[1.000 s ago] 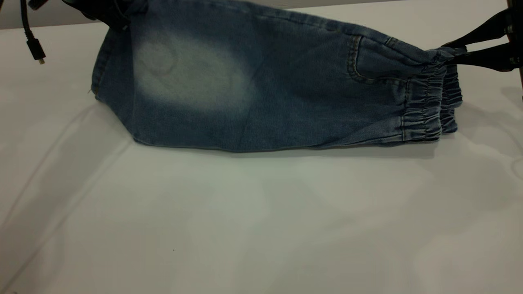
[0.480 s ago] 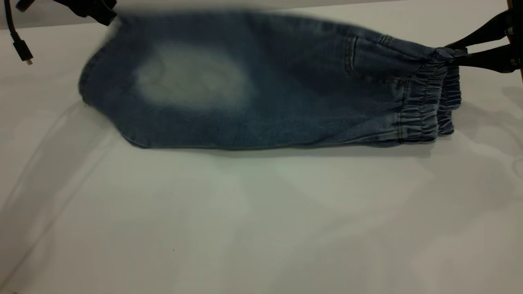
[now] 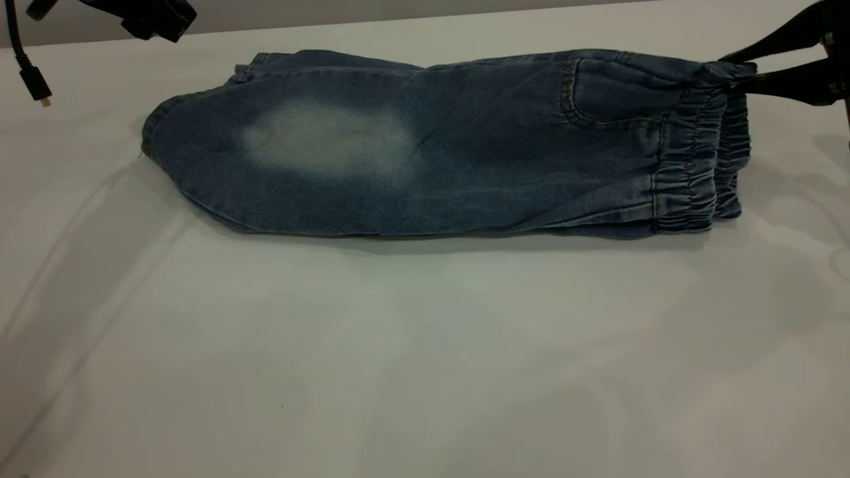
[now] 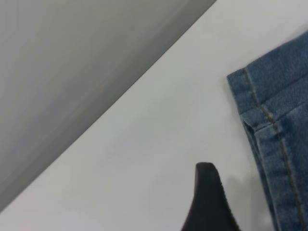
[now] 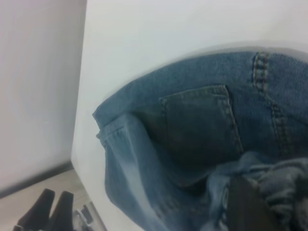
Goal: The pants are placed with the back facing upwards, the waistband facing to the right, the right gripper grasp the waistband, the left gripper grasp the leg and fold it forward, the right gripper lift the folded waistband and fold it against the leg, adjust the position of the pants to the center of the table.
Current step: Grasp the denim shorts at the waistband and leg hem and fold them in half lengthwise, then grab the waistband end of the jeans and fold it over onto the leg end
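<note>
Right gripper [image 3: 744, 73] sat at the far right of the table [image 3: 425, 372], its long jaws pinched together on the upper corner of the waistband [image 3: 690, 166], which it held slightly raised.

Nearest the exterior camera lay bare tabletop. Beyond it the pants [image 3: 431, 159] rested flat in a long narrow shape, waistband to the right and hems to the left, toward the far side of the table rather than its middle. A pale worn patch [image 3: 332, 139] and 1 stitched pocket [image 3: 617, 93] faced up; no player print showed. Farthest back, at the upper left, the left gripper [image 3: 156, 16] hung clear of the cloth beside a dangling cable [image 3: 30, 66], holding nothing. Whether it was open or closed could not be told.

By my reading, the lengthwise fold was done, since 2 layers of denim lay stacked. The waistband-to-leg fold and the centring were left.

Only the left wrist view showed the doubled, stitched leg hems [image 4: 255, 103] lying apart from that arm. Only the right wrist view showed the bunched band up close and the denim falling away from it toward the table.
</note>
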Tool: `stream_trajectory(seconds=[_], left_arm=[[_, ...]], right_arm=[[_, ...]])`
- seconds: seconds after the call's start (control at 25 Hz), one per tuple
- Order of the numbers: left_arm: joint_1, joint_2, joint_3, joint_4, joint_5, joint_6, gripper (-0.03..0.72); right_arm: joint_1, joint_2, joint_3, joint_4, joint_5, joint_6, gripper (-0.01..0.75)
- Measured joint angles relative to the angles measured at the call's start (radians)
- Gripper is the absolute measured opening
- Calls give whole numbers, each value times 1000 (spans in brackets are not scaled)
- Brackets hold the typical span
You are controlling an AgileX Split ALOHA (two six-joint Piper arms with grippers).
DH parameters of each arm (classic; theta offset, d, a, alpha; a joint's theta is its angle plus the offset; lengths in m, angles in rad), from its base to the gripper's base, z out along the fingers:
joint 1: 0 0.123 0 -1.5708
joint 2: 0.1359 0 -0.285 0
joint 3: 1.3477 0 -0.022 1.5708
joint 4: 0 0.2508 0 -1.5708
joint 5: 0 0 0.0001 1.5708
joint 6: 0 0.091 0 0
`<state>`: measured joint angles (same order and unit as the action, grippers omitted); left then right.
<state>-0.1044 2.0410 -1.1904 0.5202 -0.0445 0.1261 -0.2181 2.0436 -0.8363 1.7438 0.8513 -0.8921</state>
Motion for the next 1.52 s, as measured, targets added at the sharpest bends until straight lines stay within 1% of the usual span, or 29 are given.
stream_trajectory(seconds=[0.08,0.2,0.32,0.44,0.56,0.76,0.88,1.08,1.16,1.28,1.52], left_arm=[[0,0,0,0,18,-27,447],[-1,0,0,0,45,-36,447],[-15,0,0,0,85,-36,446],[-36,0,0,-1,88,-37,446],[-68,0,0,-1,81,-38,446],[-122,0,0,-1,65,-38,446],[-147,0,0,-1,60,-38,446],[-160,0,0,0,64,-38,446],[-160,0,0,0,66,-40,446],[-160,0,0,0,69,-61,446],[-168,0,0,1,67,-61,446]], right_arm=[[0,0,0,0,11,-17,213],[0,0,0,0,25,-20,340],[-1,0,0,0,62,-31,462],[-1,0,1,-13,97,-30,533],[3,0,1,-105,123,28,554],[24,-1,13,-305,99,151,560],[38,1,21,-356,72,167,560],[78,21,21,-328,63,167,561],[98,46,21,-328,28,168,561],[100,92,21,-300,-24,177,561],[99,133,3,-180,-29,45,561]])
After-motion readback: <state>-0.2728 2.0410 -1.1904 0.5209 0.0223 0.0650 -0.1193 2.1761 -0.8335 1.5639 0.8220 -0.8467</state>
